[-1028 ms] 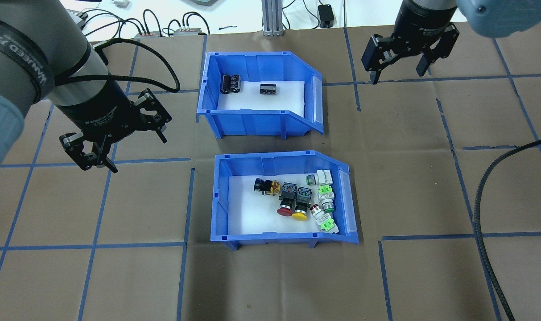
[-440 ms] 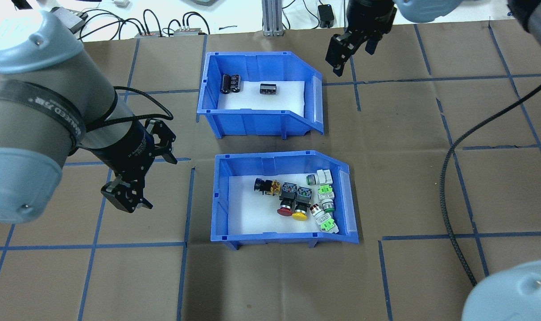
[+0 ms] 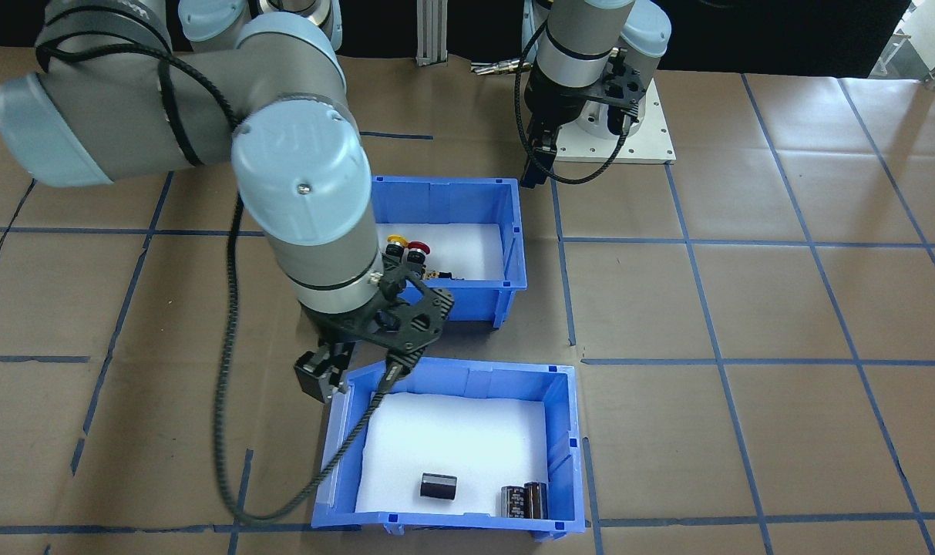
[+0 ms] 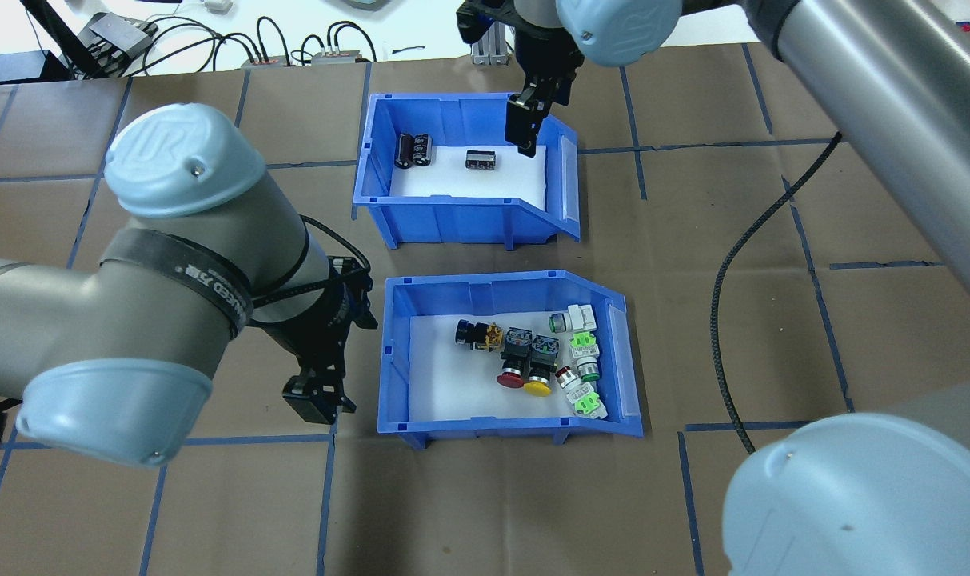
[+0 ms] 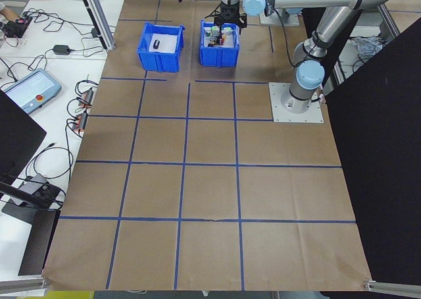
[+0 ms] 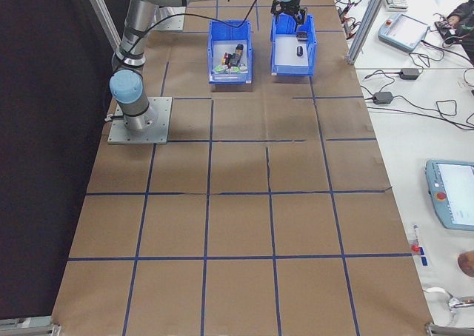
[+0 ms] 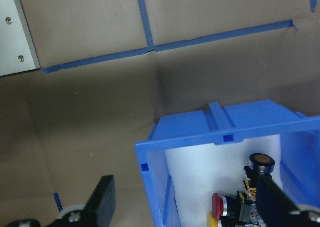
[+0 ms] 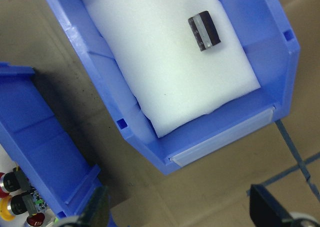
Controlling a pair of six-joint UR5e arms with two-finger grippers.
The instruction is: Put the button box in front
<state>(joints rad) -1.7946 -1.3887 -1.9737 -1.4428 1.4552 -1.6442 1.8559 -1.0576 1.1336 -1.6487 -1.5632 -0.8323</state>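
Observation:
The button box point(image 4: 390, 352), a blue bin with a white foam liner, holds several push-buttons point(image 4: 532, 360) with red, yellow and green caps. It stands on the near side of the table, in front of the matching bin point(image 4: 469, 218) with black cylinders point(image 4: 414, 150). My left gripper point(image 4: 318, 394) hangs open just off the box's left end. In the left wrist view the box's corner wall point(image 7: 200, 137) lies between the fingers point(image 7: 102, 202). My right gripper point(image 4: 524, 130) is open over the far bin's low end point(image 8: 225, 139), holding nothing.
Blue tape lines cross the brown table cover. A black cable point(image 4: 736, 296) hangs from my right arm to the right of the bins. Wires and small devices point(image 4: 293, 48) and an aluminium post point(image 4: 488, 40) line the far edge. The robot's base plate point(image 3: 644, 131) sits on the near side of the button box.
My left gripper has swung right and down to the button box's left end. My right gripper has travelled left from the open table to above the far bin. Neither bin has moved.

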